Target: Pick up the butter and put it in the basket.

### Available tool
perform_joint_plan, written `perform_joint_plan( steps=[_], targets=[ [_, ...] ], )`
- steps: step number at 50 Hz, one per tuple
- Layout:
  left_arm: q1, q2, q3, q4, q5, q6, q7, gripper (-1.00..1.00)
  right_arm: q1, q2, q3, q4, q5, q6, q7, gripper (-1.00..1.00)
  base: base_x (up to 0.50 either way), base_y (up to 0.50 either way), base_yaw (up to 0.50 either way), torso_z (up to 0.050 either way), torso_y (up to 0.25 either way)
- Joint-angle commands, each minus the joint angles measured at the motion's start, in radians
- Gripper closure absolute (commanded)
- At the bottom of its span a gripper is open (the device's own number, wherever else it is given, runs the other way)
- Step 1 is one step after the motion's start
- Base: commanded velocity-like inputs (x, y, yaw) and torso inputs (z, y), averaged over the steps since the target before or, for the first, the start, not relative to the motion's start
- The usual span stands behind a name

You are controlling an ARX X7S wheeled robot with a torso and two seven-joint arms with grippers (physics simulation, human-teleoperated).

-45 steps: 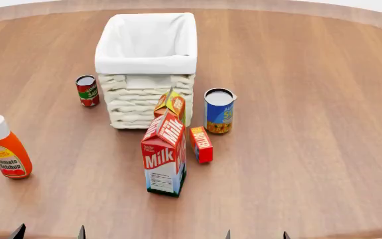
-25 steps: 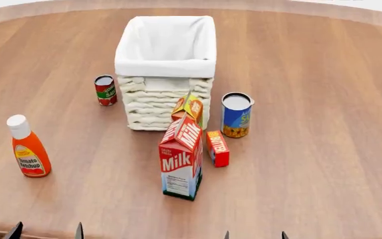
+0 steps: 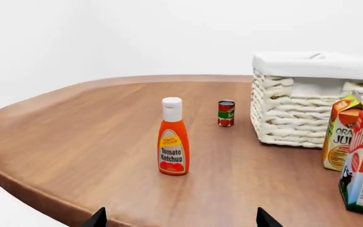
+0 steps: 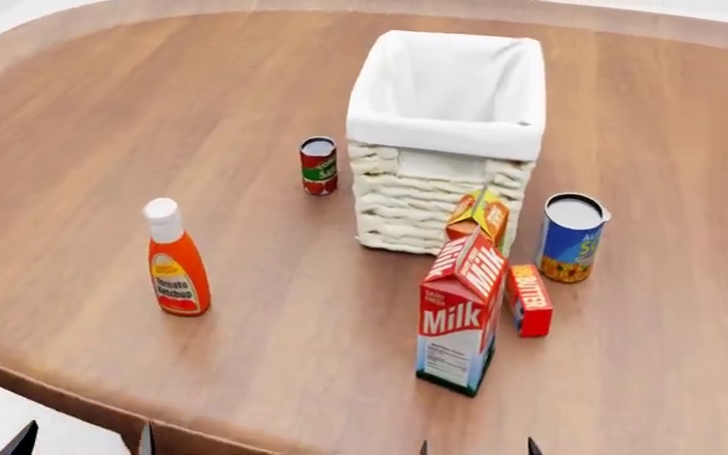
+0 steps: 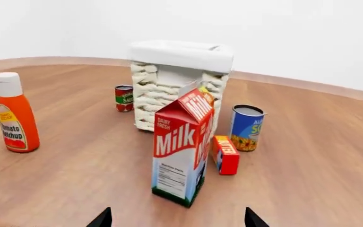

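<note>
The butter [image 4: 529, 299] is a small red-orange box standing on the table just right of the milk carton [image 4: 461, 313]; it also shows in the right wrist view [image 5: 224, 154]. The white wicker basket [image 4: 445, 194] with its cloth liner stands behind them, and shows in both wrist views [image 3: 295, 113] [image 5: 168, 94]. My left gripper [image 4: 82, 444] and right gripper [image 4: 476, 447] show only as dark fingertips at the near table edge, both open and empty, well short of the butter. The butter is hidden in the left wrist view.
A ketchup bottle [image 4: 174, 258] stands at the left. A small red-green can [image 4: 318, 166] is left of the basket, a blue can [image 4: 572, 239] right of it. An orange juice carton [image 4: 482, 216] stands between milk carton and basket. The table's near edge [image 4: 111, 403] curves below.
The head view has swung left: all the objects have shifted to the right in it, and the table's near-left edge has come into view. Both grippers stay open at the bottom.
</note>
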Motion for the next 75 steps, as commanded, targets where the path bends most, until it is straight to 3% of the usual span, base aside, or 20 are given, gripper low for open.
perform_joint_plan(
  steps=[1,16,52,54,59,75],
  targets=[
    [-0.003,-0.014,0.016,-0.001,-0.013,0.002,-0.016,-1.00,0.007,0.014,-0.025,-0.008,0.003,0.017,0.015,-1.00,0.00,0.00,0.50,0.000,0.000],
    [0.002,-0.031,0.037,0.012,-0.030,-0.004,-0.031,-1.00,0.007,0.031,-0.048,-0.034,0.003,0.016,0.038,-1.00,0.00,0.00,0.37,0.000,0.000],
    [-0.009,-0.058,0.068,0.001,-0.061,0.002,-0.057,-1.00,0.008,0.062,-0.093,-0.067,-0.027,0.039,0.096,-1.00,0.14,-0.48,0.00,0.000,0.000],
    [-0.013,-0.062,0.065,0.020,-0.070,-0.018,-0.058,-1.00,0.015,0.062,-0.086,-0.063,-0.001,0.076,0.081,-1.00,0.00,0.00,0.00,0.000,0.000],
    [-0.171,-0.081,-0.043,0.188,-0.203,-0.294,-0.124,-1.00,-0.026,0.075,-0.076,-0.134,-0.005,0.062,0.102,-1.00,0.05,0.01,0.00,0.000,0.000],
    [-0.164,-0.140,-0.096,0.356,-0.254,-0.345,-0.139,-1.00,-0.055,0.079,-0.087,-0.154,0.005,0.083,0.120,-1.00,0.43,0.12,0.00,0.000,0.000]
  ],
)
